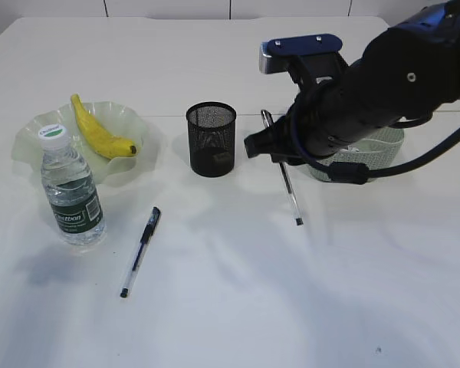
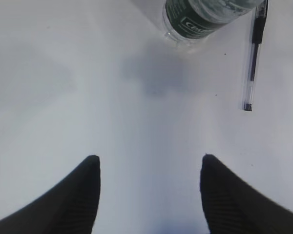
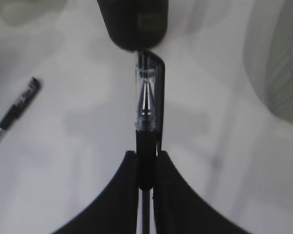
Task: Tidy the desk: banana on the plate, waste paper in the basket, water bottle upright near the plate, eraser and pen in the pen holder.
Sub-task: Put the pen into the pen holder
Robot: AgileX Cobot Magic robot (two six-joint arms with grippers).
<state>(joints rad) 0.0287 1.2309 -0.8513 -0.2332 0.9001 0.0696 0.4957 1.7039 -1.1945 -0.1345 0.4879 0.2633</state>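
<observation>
A yellow banana [image 1: 103, 136] lies on the pale green plate [image 1: 29, 136]. A water bottle [image 1: 71, 188] stands upright in front of the plate. The black mesh pen holder [image 1: 211, 138] stands mid-table; a small thing shows through its mesh, unclear what. My right gripper [image 1: 270, 149] is shut on a pen [image 1: 289, 184] and holds it tilted above the table, right of the holder. In the right wrist view the jaws [image 3: 145, 161] clamp that pen [image 3: 146, 105] below the holder [image 3: 133, 22]. A second pen [image 1: 140, 251] lies on the table. My left gripper [image 2: 149, 163] is open and empty.
A pale green mesh basket [image 1: 387, 149] stands behind my right arm, mostly hidden; its contents do not show. The left wrist view shows the bottle's base [image 2: 205, 19] and the lying pen [image 2: 253, 53] ahead of the jaws. The lying pen also shows in the right wrist view [image 3: 17, 109].
</observation>
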